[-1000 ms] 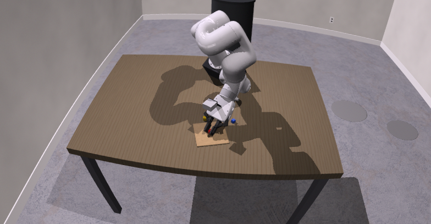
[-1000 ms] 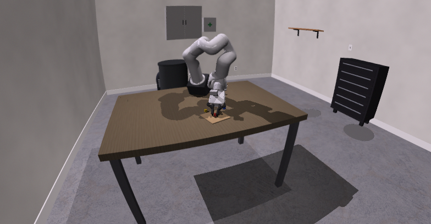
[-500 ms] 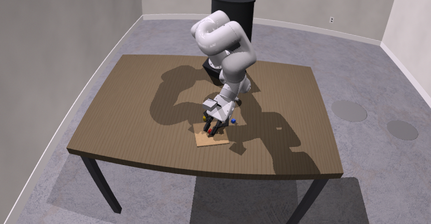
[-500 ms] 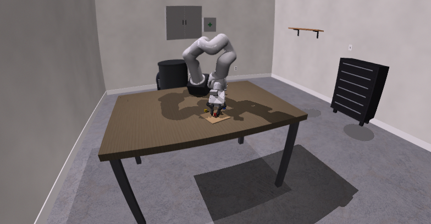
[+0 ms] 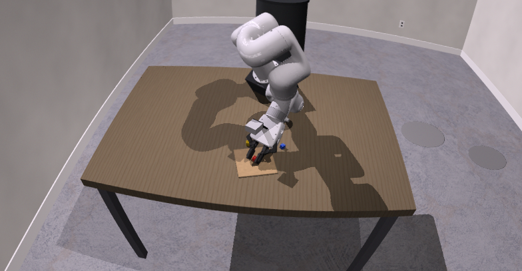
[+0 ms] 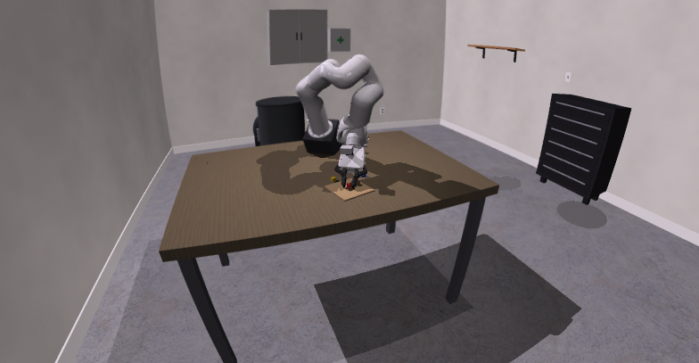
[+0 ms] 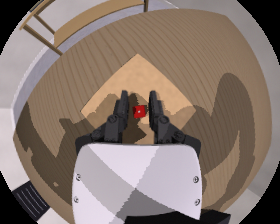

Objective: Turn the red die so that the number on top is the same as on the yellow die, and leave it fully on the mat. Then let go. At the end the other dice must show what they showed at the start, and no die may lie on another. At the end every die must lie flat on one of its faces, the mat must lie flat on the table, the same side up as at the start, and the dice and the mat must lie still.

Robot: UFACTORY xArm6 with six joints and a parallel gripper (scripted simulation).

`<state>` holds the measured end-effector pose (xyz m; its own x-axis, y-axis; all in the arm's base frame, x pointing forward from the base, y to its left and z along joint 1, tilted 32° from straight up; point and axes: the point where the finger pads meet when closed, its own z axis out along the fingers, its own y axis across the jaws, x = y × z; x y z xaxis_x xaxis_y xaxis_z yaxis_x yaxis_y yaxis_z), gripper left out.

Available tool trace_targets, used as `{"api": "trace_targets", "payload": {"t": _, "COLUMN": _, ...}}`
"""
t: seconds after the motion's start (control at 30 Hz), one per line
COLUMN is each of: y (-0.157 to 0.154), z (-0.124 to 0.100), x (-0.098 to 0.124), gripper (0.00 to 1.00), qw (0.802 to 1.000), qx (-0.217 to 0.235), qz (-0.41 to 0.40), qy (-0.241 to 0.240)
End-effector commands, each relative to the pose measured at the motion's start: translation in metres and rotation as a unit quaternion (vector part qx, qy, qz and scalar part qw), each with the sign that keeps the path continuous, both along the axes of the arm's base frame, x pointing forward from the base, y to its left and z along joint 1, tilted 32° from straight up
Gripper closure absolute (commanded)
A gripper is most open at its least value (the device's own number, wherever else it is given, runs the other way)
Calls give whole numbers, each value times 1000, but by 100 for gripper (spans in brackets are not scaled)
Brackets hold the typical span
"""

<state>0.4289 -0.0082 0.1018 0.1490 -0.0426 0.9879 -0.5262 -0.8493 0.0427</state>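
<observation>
The brown wooden table (image 5: pixel 153 130) carries a tan mat (image 5: pixel 256 170), a yellow die (image 5: pixel 248 143) and a blue die (image 5: pixel 282 146)

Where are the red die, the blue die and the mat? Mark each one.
red die (image 7: pixel 140 111), wrist view, its top face
blue die (image 5: pixel 282 146), top view, its middle
mat (image 5: pixel 258 170), top view, bare front part
</observation>
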Motion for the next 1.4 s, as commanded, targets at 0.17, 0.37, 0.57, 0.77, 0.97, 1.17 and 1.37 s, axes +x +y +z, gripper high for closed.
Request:
{"api": "trace_targets", "payload": {"t": 0.17, "y": 0, "z": 1, "x": 0, "gripper": 69, "qw": 1000, "qx": 0, "qz": 0, "qy": -1}}
{"api": "trace_targets", "payload": {"t": 0.37, "y": 0, "z": 1, "x": 0, "gripper": 69, "qw": 1000, "qx": 0, "qz": 0, "qy": -1}}
{"api": "trace_targets", "payload": {"t": 0.57, "y": 0, "z": 1, "x": 0, "gripper": 69, "qw": 1000, "qx": 0, "qz": 0, "qy": -1}}
{"api": "trace_targets", "payload": {"t": 0.77, "y": 5, "z": 2, "x": -7, "gripper": 69, "qw": 1000, "qx": 0, "qz": 0, "qy": -1}}
{"api": "trace_targets", "payload": {"t": 0.97, "y": 12, "z": 4, "x": -19, "gripper": 69, "qw": 1000, "qx": 0, "qz": 0, "qy": -1}}
{"api": "trace_targets", "payload": {"t": 1.17, "y": 23, "z": 7, "x": -36, "gripper": 69, "qw": 1000, "qx": 0, "qz": 0, "qy": -1}}
{"api": "trace_targets", "payload": {"t": 1.37, "y": 27, "z": 8, "x": -42, "gripper": 69, "qw": 1000, "qx": 0, "qz": 0, "qy": -1}}
